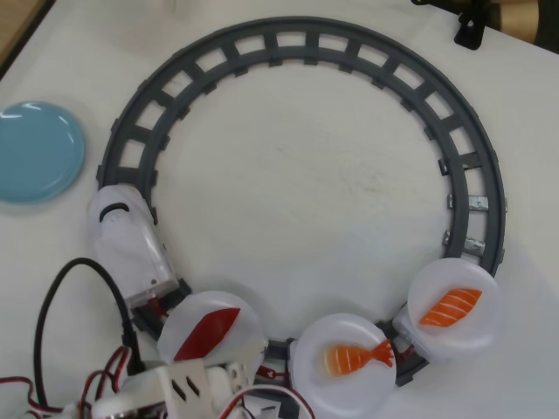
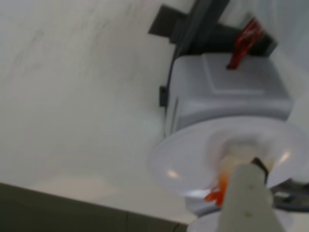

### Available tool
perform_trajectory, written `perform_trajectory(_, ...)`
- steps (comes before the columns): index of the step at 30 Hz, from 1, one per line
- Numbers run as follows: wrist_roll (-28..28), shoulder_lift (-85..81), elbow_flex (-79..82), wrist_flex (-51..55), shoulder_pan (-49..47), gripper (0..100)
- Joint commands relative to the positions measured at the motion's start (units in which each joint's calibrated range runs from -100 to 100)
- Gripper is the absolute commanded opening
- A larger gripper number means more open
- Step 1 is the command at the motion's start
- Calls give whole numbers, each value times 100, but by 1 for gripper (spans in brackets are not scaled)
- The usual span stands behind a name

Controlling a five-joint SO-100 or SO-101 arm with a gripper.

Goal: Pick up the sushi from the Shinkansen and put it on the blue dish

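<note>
The sushi (image 1: 358, 357) — small, light, rigid and probably slick — lies on the Shinkansen's (image 1: 129, 246) middle plate (image 1: 325, 384). Grip across the striped body, not the tail. Gripper (image 2: 244, 193) state: cannot tell.

In the overhead view only the arm's white wrist (image 1: 179, 388) shows, at the bottom edge, with black and red cables looping off to its left. In the wrist view one pale finger (image 2: 248, 198) rises from the bottom edge (blurred; jaws unreadable).
</note>
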Motion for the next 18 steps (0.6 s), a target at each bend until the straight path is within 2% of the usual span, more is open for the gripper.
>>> perform_trajectory(1,149,-2,4,-144,372,24)
perform_trajectory(7,296,6,202,-186,671,24)
perform_trajectory(18,317,6,617,-280,213,24)
